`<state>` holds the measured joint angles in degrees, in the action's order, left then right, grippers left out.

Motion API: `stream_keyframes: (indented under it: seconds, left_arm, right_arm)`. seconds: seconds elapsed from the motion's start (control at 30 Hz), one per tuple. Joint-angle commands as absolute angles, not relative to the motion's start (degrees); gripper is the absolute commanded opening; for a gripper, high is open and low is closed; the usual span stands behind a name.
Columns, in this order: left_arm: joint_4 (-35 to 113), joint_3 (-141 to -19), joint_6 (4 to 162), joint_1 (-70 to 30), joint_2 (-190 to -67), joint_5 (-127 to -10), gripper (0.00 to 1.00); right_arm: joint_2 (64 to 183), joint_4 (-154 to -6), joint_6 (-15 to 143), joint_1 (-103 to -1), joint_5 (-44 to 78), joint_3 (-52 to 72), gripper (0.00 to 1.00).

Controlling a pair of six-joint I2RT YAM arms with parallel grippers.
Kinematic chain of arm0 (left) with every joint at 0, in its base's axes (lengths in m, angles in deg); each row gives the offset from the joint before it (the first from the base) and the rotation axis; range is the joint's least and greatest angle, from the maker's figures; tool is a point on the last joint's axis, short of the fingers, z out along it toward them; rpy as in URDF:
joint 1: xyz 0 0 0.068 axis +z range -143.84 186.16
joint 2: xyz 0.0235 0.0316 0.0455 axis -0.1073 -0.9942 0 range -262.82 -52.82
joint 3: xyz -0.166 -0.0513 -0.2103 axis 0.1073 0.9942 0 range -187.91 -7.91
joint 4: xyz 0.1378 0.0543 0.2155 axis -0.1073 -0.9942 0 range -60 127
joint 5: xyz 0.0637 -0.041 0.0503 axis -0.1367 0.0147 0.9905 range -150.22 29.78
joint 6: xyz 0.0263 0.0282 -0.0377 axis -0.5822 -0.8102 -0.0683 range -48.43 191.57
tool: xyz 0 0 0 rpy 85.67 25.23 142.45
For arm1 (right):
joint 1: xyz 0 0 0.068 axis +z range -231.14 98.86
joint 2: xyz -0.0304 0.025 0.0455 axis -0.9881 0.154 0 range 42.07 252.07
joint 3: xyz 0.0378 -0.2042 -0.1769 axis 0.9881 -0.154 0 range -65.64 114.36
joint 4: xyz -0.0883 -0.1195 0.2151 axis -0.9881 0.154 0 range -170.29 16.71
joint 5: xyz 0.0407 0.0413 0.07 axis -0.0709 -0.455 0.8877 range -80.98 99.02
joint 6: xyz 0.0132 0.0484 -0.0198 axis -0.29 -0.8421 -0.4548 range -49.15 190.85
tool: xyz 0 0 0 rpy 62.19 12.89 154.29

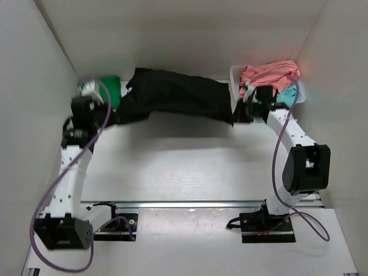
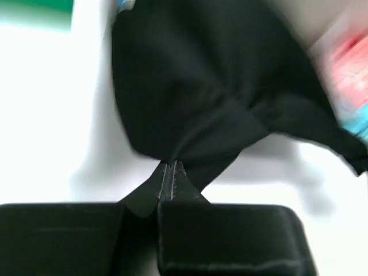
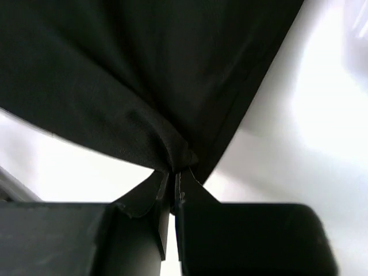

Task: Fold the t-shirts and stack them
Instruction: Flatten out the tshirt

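Note:
The large black t-shirt (image 1: 172, 95) hangs stretched between my two grippers above the far part of the table. My left gripper (image 1: 112, 118) is shut on its left end; in the left wrist view the gripper (image 2: 170, 167) pinches a bunched black fold (image 2: 201, 98). My right gripper (image 1: 237, 112) is shut on its right end; in the right wrist view the gripper (image 3: 175, 172) pinches black cloth (image 3: 132, 75). A green t-shirt (image 1: 110, 89) lies at the far left behind the left arm. A coral-pink t-shirt (image 1: 267, 73) and a teal one (image 1: 286, 92) lie in the basket.
A white plastic basket (image 1: 234, 75) stands at the far right corner by the right arm. White walls close in the table at the left, back and right. A metal rail (image 1: 201, 203) runs across near the arm bases.

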<state>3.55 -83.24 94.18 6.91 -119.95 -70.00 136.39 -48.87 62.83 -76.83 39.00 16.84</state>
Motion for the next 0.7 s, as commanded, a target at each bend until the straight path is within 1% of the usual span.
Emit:
stream_keyframes:
  seconds: [0.0, 0.03, 0.07, 0.13, 0.23, 0.27, 0.37, 0.47, 0.67]
  left_arm:
    - [1.40, -64.81, 97.32, 7.65, -106.10, -69.18, 0.00]
    - [1.32, -56.07, 100.46, 8.87, -99.29, -69.01, 0.00]
    - [1.41, -53.46, 100.49, 9.23, -99.22, -69.10, 0.00]
    - [0.71, -47.67, 103.11, 9.32, -93.27, -69.89, 0.00]
    - [-0.88, -40.81, 106.63, 7.04, -90.61, -71.38, 0.00]
    - [-1.92, -38.78, 107.25, 4.77, -89.83, -72.43, 0.00]
    - [-2.80, -35.43, 108.92, 4.66, -87.45, -74.72, 0.00]
    - [-3.07, -35.59, 107.43, 5.45, -87.35, -74.20, 0.00]
    - [1.58, -40.68, 104.62, 5.89, -97.71, -75.17, 0.00]
  right_arm:
    - [125.40, -51.81, 61.97, -75.96, 39.00, 0.16, 0.00]
    - [122.43, -51.72, 61.53, -75.35, 37.60, -6.68, 0.00]
    - [121.18, -52.16, 61.27, -75.43, 37.24, -6.75, 0.00]
    - [119.42, -52.24, 60.39, -75.43, 37.15, -13.40, 0.00]
    - [119.58, -48.93, 59.33, -75.43, 36.98, -16.33, 0.00]
    - [119.94, -48.39, 59.59, -75.43, 36.62, -16.51, 0.00]
    - [120.29, -41.55, 58.98, -75.87, 35.74, -16.50, 0.00]
    - [120.20, -37.24, 58.54, -75.52, 34.60, -17.56, 0.00]
    - [116.61, -28.97, 58.45, -74.38, 35.83, -17.83, 0.00]
